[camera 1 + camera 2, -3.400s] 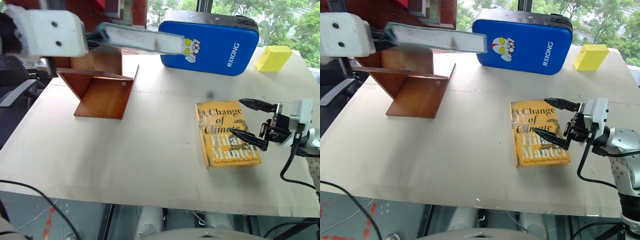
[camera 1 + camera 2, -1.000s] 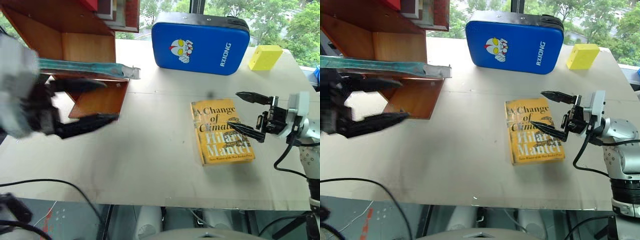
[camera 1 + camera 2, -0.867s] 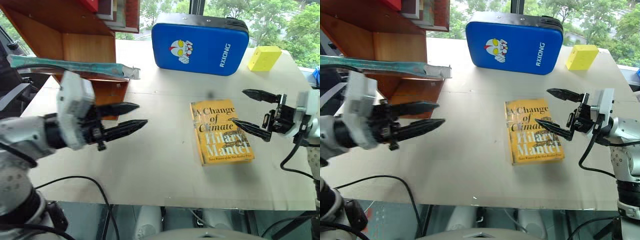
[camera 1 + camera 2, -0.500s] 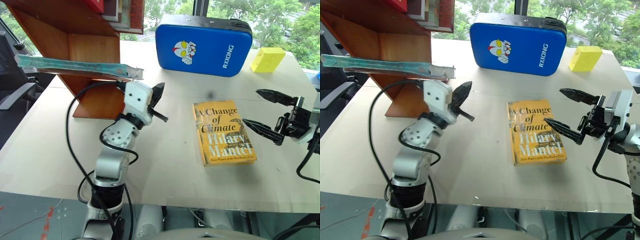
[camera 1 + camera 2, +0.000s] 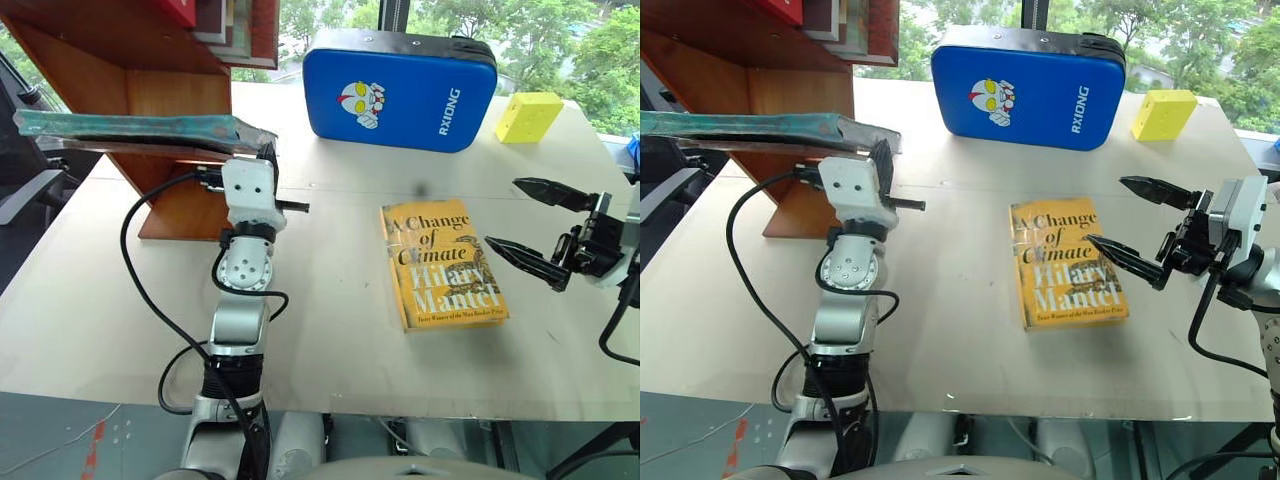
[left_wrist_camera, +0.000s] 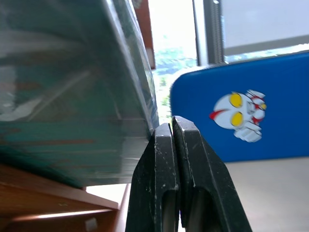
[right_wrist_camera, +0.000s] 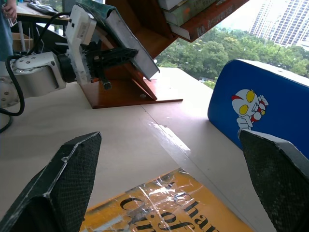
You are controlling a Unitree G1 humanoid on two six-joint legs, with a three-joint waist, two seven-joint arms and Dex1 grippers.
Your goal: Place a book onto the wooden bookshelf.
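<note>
A: Where is the thick teal-green plastic-wrapped book (image 5: 130,130)?

B: Flat on a board of the reddish-brown wooden bookshelf (image 5: 150,60), one corner jutting past the edge. No lettering on it can be read.

A: The grippers?

B: The left gripper (image 5: 880,165) is pressed closed and empty just by that corner. The right gripper (image 5: 530,225) is spread wide over the edge of the yellow book (image 5: 442,264) reading "A Change of Climate, Hilary Mantel".

A: Behind?

B: A blue case marked "RXIONG", beside a yellow block (image 5: 528,116).
</note>
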